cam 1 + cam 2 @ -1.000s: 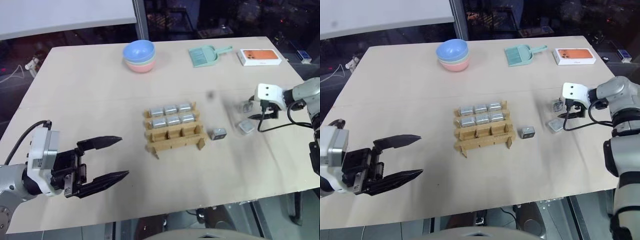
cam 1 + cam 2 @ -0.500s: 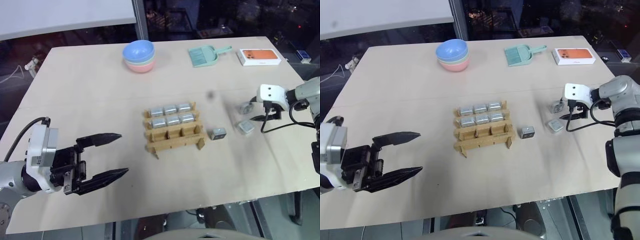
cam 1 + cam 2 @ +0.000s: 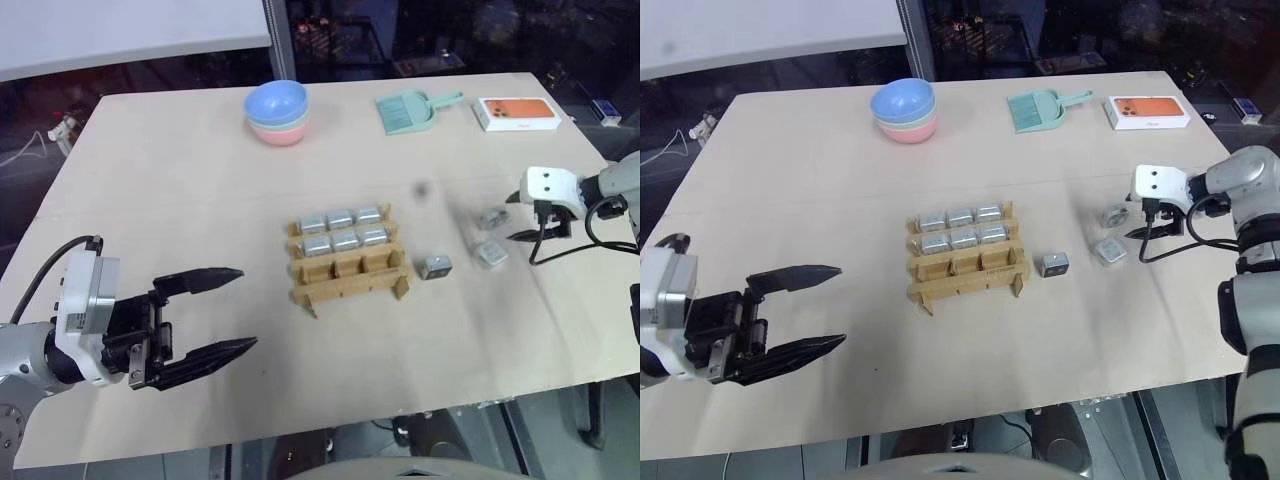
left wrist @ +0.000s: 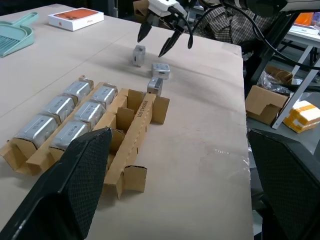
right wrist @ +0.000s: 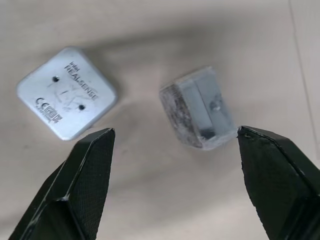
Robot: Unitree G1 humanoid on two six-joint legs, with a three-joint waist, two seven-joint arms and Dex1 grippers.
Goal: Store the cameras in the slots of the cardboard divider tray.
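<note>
Plywood tabletop [image 3: 180,180], dark cluttered room behind it. Right gripper [image 3: 517,217] hangs at the table's right side, jaws spread wide with nothing between them, angled down over two loose cameras: one tipped on edge [image 5: 199,108], lens face partly showing, and one lying flat [image 5: 66,93] with its printed back up. In the right wrist view only the tipped one sits between the fingertips [image 5: 87,175], so the gripper looks lined up to pick, probably the tipped one since it is nearer centre; neither is touched yet. Flat one would be harder to pinch, low profile. A third loose camera [image 3: 436,266] sits just beside the right end of the cardboard divider tray [image 3: 345,280], apart from the other two. Tray is mid-table: back two rows each hold three cameras [image 3: 341,229], six stored; front row of three slots is empty, matching the three loose ones, so roughly two thirds done by my read. Left gripper [image 3: 228,312] is parked above the table at the near left, fingers wide apart, holding nothing, well away from the tray, likely kept out of the right arm's way. Far edge, unrelated to the job: stacked bowls [image 3: 279,111], teal dustpan [image 3: 417,108], white-and-orange box [image 3: 519,113]. Risk: closing on the tipped camera could knock it over or nudge its neighbour.
</note>
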